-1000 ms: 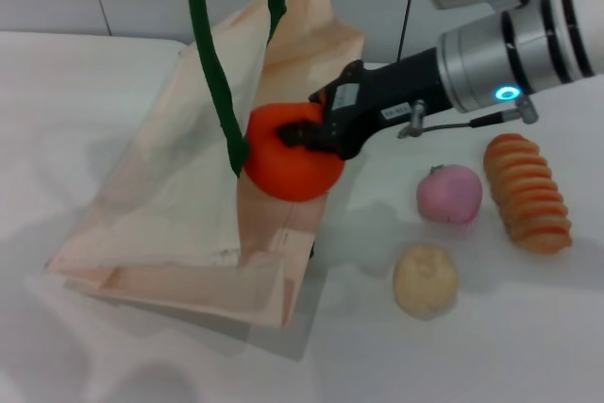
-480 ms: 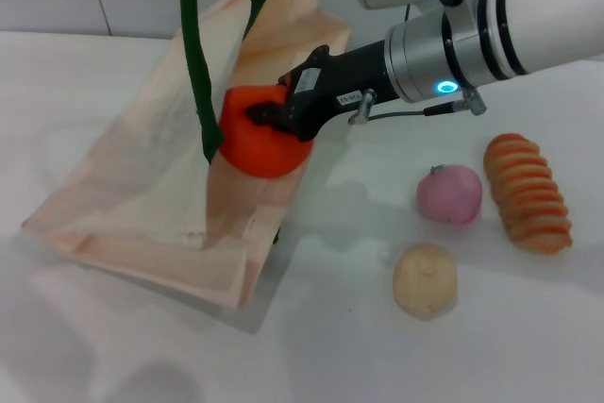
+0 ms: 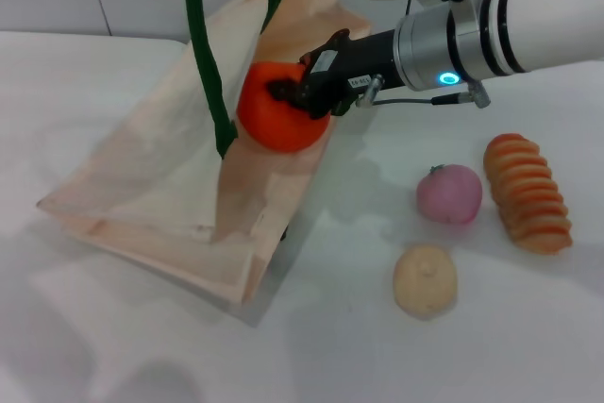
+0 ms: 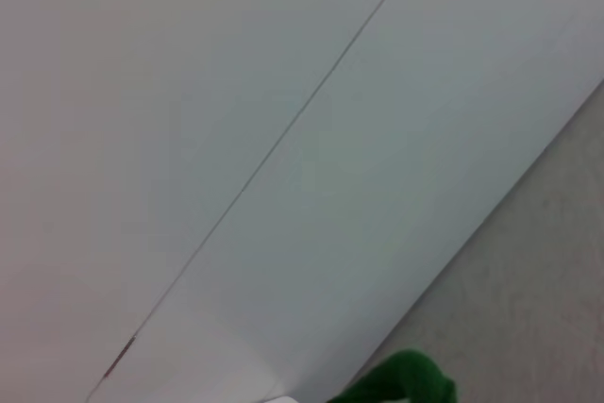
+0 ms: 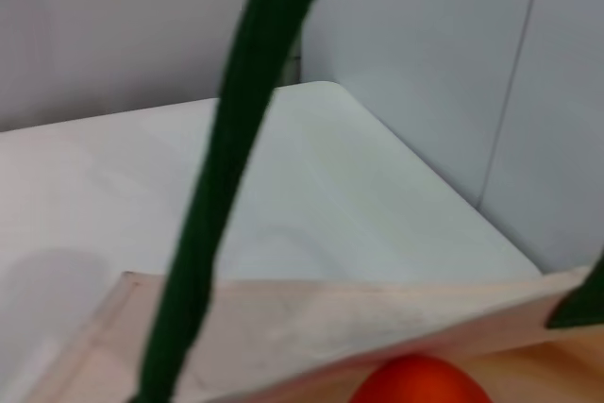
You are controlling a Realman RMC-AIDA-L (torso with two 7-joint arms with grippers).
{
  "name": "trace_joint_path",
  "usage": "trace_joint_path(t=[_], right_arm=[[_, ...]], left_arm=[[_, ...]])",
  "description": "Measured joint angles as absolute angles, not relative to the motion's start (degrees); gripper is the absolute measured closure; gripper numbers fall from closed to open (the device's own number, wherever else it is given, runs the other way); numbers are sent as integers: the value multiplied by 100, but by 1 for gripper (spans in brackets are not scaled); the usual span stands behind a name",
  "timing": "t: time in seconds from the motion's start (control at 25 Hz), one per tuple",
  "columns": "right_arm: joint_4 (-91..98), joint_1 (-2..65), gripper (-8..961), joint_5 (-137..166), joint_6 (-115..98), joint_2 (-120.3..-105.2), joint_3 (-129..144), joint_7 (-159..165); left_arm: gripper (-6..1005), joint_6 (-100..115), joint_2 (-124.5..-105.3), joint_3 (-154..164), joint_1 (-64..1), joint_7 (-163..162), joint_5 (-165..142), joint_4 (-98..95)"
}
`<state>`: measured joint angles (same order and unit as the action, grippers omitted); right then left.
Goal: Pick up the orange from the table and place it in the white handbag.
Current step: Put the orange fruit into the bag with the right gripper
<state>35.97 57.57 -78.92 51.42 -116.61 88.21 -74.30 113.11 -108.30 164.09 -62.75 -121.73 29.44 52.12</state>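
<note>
The orange hangs at the mouth of the white handbag, pressed against its open upper edge. My right gripper is shut on the orange, reaching in from the right. The bag's dark green handles are pulled straight up and run out of the top of the head view. In the right wrist view the top of the orange shows just behind the bag's rim, with a green handle crossing in front. The left wrist view shows wall and a bit of green handle; my left gripper is out of view.
On the white table, right of the bag, lie a pink round fruit, a pale beige lump and a ridged orange-striped loaf. A wall stands close behind the table.
My right gripper has carried the orange farther back and a little left, toward the bag's mouth. The bag has shifted and its handles have swayed.
</note>
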Motion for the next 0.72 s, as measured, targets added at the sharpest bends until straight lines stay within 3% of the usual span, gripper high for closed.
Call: trace_joint_path(t=[0.72], right_arm=[[3501, 6071, 863, -8743, 4422, -11715, 10152, -7558]], left_arm=[[880, 11302, -10843, 16409, -6310, -12215, 3070, 5212]])
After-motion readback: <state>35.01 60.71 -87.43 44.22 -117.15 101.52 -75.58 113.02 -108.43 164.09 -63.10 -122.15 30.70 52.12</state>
